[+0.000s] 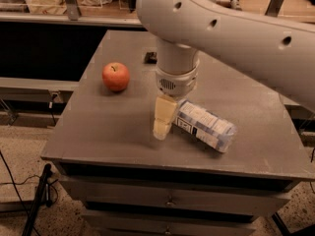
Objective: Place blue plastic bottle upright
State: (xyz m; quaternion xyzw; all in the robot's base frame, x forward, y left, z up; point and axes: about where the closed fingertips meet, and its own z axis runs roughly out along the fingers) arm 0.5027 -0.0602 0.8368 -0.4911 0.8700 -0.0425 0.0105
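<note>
The blue plastic bottle [206, 126] lies on its side on the grey table [98, 132], right of centre. Its white-and-pale-blue label faces up and its base points to the front right. My gripper [164, 124] hangs straight down from the big white arm [231, 28] and sits at the bottle's neck end, low over the tabletop. It covers the cap, which is hidden. I cannot tell whether it touches the bottle.
A red apple [116, 76] stands on the table's left part, well apart from the gripper. A small dark object [150, 57] lies at the back, partly behind the arm. The table's front edge is close below the bottle. Drawers sit under the tabletop.
</note>
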